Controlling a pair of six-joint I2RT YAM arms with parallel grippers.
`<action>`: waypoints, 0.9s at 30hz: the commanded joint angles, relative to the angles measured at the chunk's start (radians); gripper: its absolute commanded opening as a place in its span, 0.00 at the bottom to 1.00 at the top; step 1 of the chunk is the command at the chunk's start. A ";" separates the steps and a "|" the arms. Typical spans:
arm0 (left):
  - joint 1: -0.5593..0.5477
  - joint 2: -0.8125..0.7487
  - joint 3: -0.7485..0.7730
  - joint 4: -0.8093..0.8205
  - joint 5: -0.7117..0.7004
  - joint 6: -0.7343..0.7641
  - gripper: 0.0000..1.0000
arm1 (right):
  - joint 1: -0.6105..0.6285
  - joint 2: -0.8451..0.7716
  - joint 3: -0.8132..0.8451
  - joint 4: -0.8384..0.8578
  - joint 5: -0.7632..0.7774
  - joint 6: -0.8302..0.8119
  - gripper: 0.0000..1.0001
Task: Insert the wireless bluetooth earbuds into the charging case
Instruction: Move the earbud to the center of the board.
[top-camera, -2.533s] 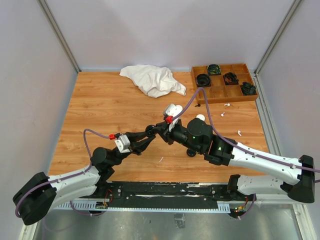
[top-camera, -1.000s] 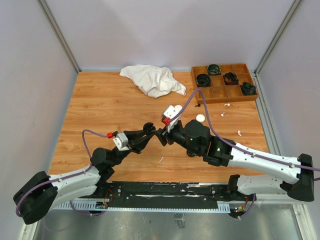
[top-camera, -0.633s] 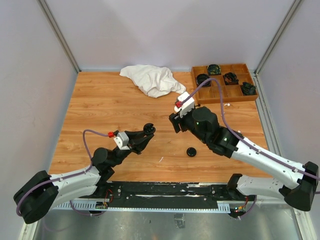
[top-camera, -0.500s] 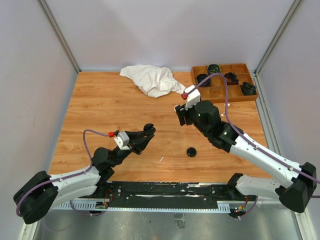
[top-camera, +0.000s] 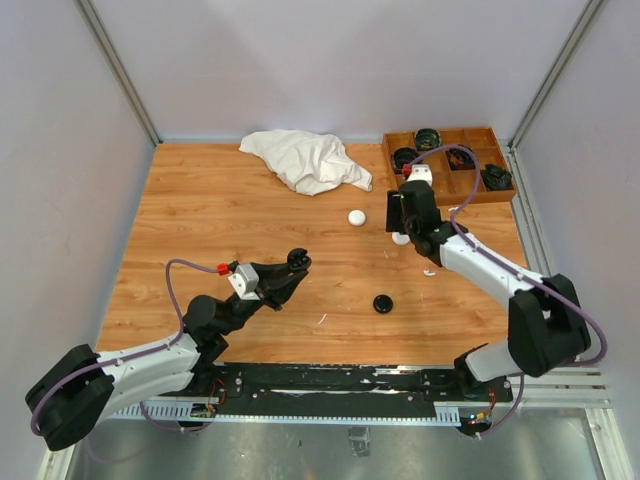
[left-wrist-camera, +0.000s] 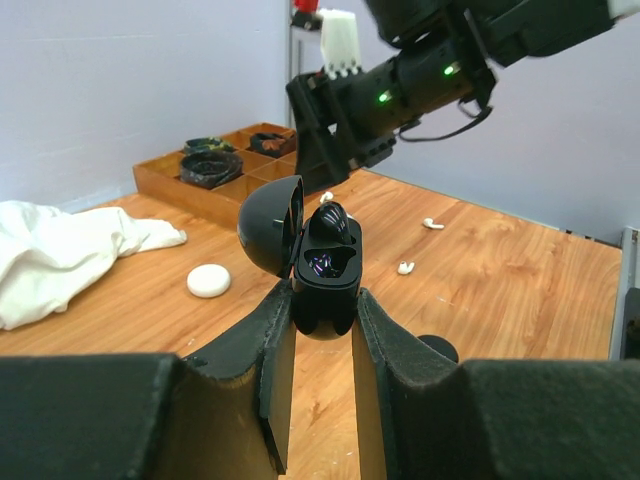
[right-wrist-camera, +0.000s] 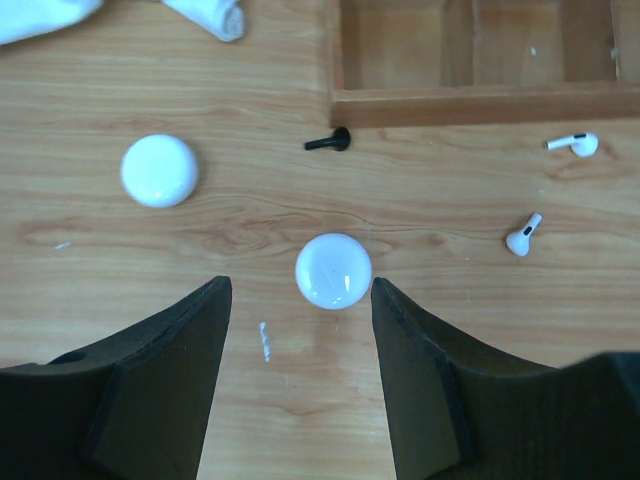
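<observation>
My left gripper (left-wrist-camera: 322, 300) is shut on a black charging case (left-wrist-camera: 325, 285) held upright above the table, its lid (left-wrist-camera: 272, 225) open. A black earbud (left-wrist-camera: 328, 218) sits in one socket. From above, that gripper (top-camera: 290, 268) is at centre left. My right gripper (right-wrist-camera: 300, 284) is open over the table at the back right (top-camera: 398, 222); a round white case (right-wrist-camera: 333, 270) shows between its fingertips, untouched. A loose black earbud (right-wrist-camera: 330, 141) lies by the tray edge. White earbuds (right-wrist-camera: 573, 144) (right-wrist-camera: 524, 235) lie to the right.
A second white case (right-wrist-camera: 159, 170) (top-camera: 357, 217) lies left of the right gripper. A wooden compartment tray (top-camera: 450, 190) with coiled black items stands at the back right. A white cloth (top-camera: 305, 160) lies at the back centre. A black puck (top-camera: 382, 303) rests near the front centre.
The right arm has pulled away from the left gripper's case and swung to the back right, over the white case. The left gripper has stayed still with the black case.
</observation>
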 joint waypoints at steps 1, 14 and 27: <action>-0.002 -0.004 -0.012 0.018 0.010 -0.015 0.00 | -0.062 0.111 -0.009 0.119 0.050 0.164 0.59; -0.001 -0.009 -0.024 0.009 0.007 -0.029 0.00 | -0.127 0.432 0.094 0.352 0.094 0.302 0.50; -0.001 -0.011 -0.021 -0.011 -0.005 -0.008 0.00 | -0.144 0.598 0.230 0.326 0.131 0.312 0.44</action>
